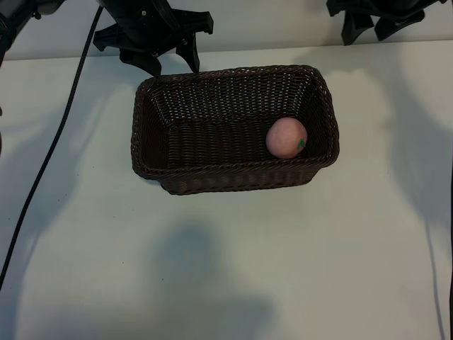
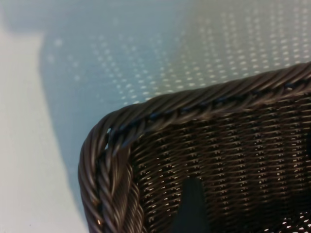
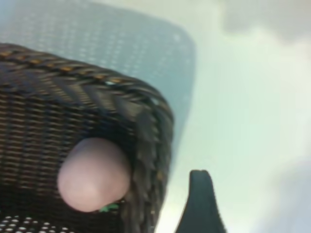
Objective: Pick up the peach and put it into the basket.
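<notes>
One peach (image 1: 286, 137) lies in one basket (image 1: 212, 180), below and apart from two grippers: left (image 1: 168, 62) spread, empty; right (image 1: 374, 30) spread, empty.

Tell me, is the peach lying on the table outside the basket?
No, the peach lies inside the basket.

A dark brown woven wicker basket (image 1: 233, 170), a pale pink round peach (image 1: 285, 137) with green mark, a plain white bench (image 1: 318, 262).
</notes>
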Controlling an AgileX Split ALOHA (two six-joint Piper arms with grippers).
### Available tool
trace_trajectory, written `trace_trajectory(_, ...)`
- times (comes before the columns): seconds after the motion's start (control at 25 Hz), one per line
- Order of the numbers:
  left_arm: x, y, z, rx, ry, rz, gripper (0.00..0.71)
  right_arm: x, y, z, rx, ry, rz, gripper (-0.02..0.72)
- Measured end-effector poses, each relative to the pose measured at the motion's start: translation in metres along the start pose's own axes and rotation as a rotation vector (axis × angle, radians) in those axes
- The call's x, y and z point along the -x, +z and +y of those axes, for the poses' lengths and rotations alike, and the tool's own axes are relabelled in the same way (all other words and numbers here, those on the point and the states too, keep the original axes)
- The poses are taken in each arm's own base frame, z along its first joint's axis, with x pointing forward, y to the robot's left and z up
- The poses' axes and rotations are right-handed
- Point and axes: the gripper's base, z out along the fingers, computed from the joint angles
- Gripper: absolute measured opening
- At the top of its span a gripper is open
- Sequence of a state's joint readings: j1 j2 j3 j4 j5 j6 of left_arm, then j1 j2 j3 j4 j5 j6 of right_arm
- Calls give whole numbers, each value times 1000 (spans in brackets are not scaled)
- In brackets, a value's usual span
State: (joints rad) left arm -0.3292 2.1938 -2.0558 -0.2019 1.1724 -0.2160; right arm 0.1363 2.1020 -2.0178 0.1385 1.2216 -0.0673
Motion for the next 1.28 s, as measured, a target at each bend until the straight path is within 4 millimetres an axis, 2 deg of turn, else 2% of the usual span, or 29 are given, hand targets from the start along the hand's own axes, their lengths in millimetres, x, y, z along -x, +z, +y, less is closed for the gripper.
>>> trace_trajectory(1.28, 0, 0, 0, 0, 0, 0, 598, 0, 0, -1, -11, 23, 1, 526)
